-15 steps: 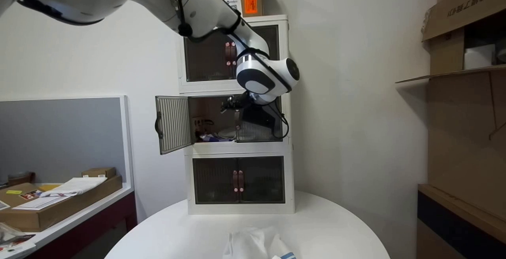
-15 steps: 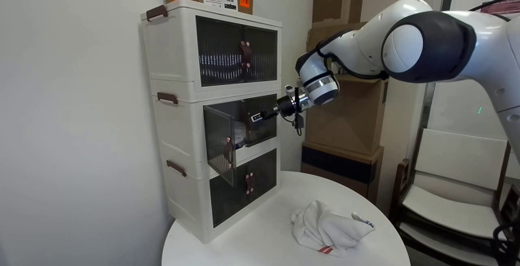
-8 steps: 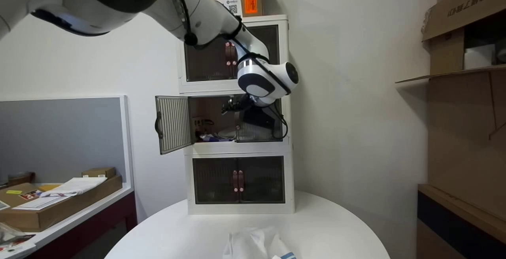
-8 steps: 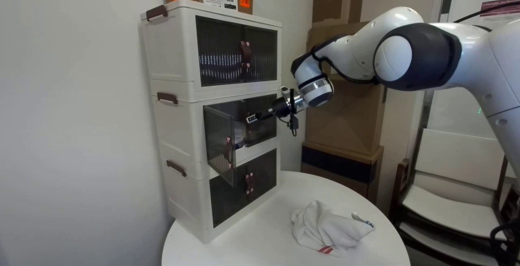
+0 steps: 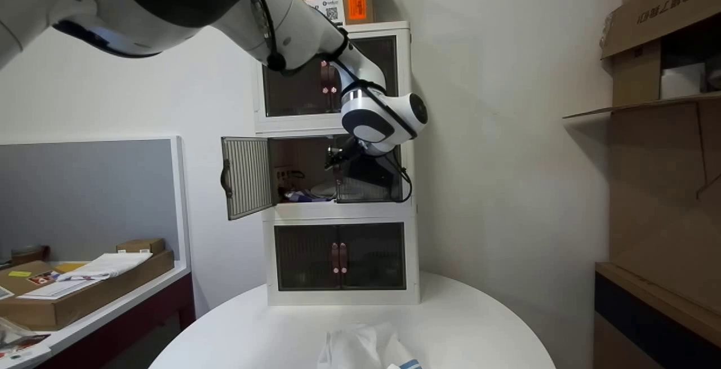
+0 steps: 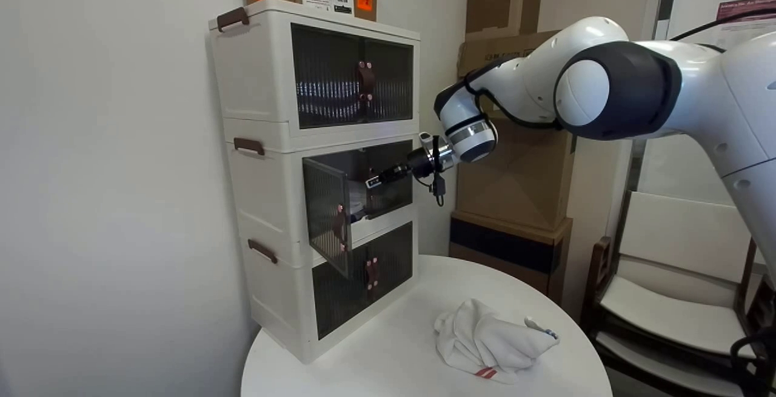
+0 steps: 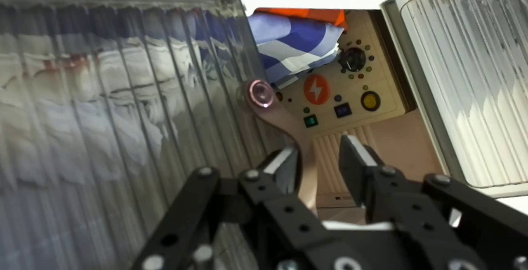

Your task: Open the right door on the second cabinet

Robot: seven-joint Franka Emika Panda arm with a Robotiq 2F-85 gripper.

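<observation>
The second cabinet [image 6: 262,191] is the middle white unit of the stack. Its right door [image 6: 391,202] with a ribbed clear pane is in its frame, and fills the left of the wrist view [image 7: 123,97]. A dark-red strap handle [image 7: 294,129] curves off that door's inner edge. My gripper [image 7: 317,150] reaches in from the front with its jaws part-way apart. The strap passes between them, close by the left finger in the wrist view, while a clear gap separates it from the right finger. Whether the strap touches the left finger I cannot tell. The fingertips are small in both exterior views.
The cabinet's left door [image 5: 248,177] stands swung out. Inside lie a blue-and-white packet [image 7: 295,41] and a beige panel with knobs [image 7: 359,80]. Similar closed units sit above and below. A white cloth [image 6: 491,342] lies on the round white table [image 6: 388,348].
The arm has lowered a little, and the gripper has tilted further down by the handle. Its fingers have drawn nearer each other. Neither door has moved.
</observation>
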